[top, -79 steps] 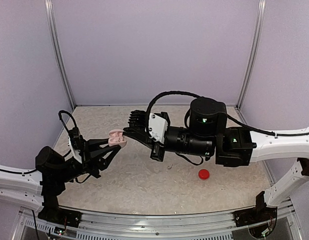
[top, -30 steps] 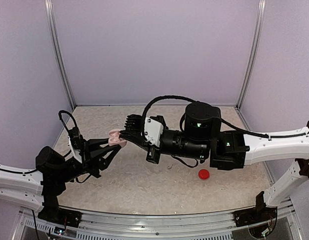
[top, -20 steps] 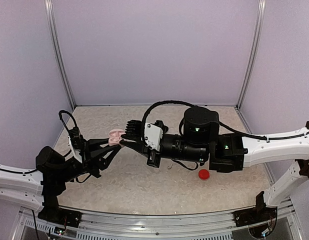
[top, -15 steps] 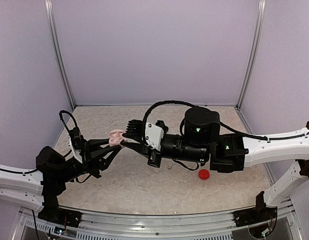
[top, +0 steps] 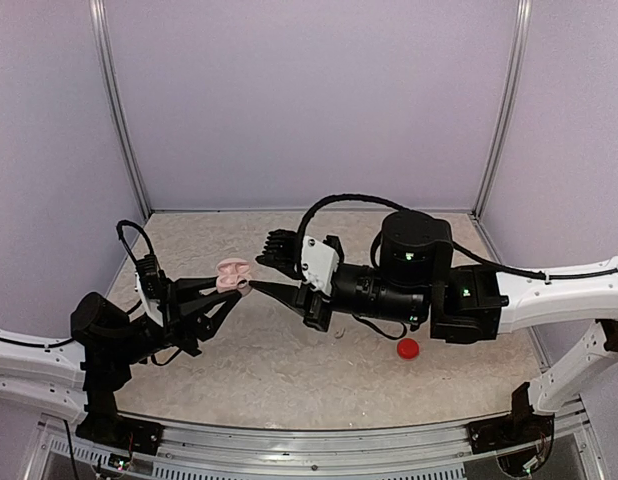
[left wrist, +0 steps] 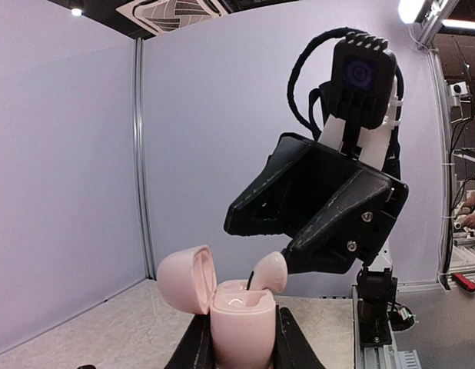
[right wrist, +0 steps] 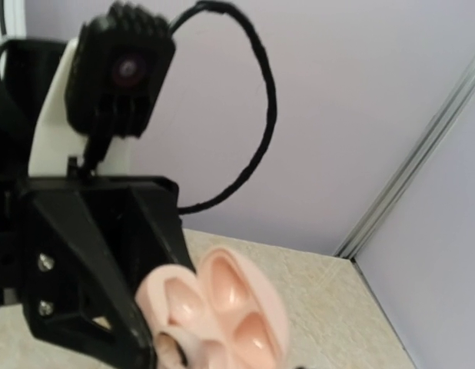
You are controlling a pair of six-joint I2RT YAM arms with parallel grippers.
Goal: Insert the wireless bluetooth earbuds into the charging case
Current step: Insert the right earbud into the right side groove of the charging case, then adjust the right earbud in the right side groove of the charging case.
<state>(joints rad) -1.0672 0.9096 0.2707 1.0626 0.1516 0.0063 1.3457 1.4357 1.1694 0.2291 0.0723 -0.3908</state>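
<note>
My left gripper (top: 229,283) is shut on a pink charging case (top: 232,273) and holds it upright above the table, with its lid swung open to the left (left wrist: 185,278). A pink earbud (left wrist: 270,273) stands tilted in the case mouth with its dark stem down in a socket. My right gripper (top: 261,266) is open just right of the case. Its lower fingertip (left wrist: 293,260) touches the earbud's head, and the other finger is well apart. In the right wrist view the open case (right wrist: 222,315) fills the bottom, blurred. My right fingers are out of that view.
A small red item (top: 407,348) lies on the speckled table (top: 289,370) under my right arm, and a tiny whitish piece (top: 339,333) lies to its left. Purple walls close in the back and both sides.
My right arm stayed at the case, only dipping a little. The left gripper and the case stayed still.
</note>
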